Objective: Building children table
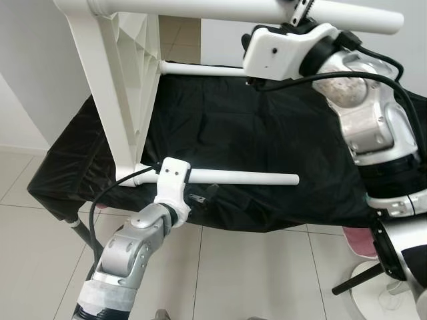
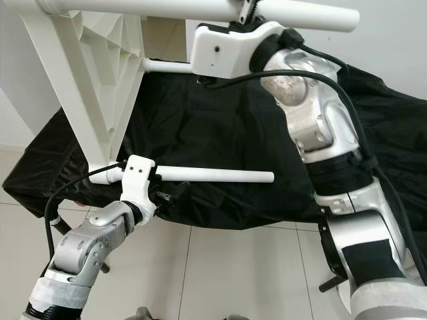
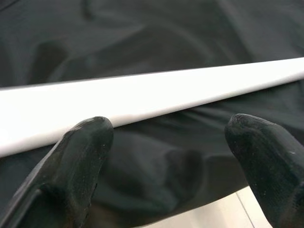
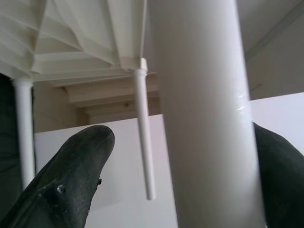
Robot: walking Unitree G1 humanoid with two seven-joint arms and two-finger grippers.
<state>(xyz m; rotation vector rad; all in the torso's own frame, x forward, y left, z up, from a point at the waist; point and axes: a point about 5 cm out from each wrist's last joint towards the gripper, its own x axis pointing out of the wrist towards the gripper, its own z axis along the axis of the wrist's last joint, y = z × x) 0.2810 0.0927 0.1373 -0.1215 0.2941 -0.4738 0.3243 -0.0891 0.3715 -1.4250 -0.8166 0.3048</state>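
The white children's table (image 1: 113, 87) lies on its side on a black cloth (image 1: 267, 120), ribbed underside facing right, with its legs sticking out to the right. My left gripper (image 3: 168, 130) is open just below the lower leg (image 1: 247, 177), near its socket, and the leg runs across just beyond the fingertips (image 3: 88, 137). My right gripper (image 4: 190, 137) is raised at the upper leg (image 1: 220, 10), open, with a finger on each side; one finger (image 4: 80, 161) stands clear of it. A third leg (image 1: 200, 69) shows at the back.
The black cloth covers a low stand whose dark leg (image 1: 83, 233) reaches the tiled floor at the left. A pink and white object (image 1: 360, 243) and a round white base (image 1: 380, 293) sit on the floor at the right. White walls are behind.
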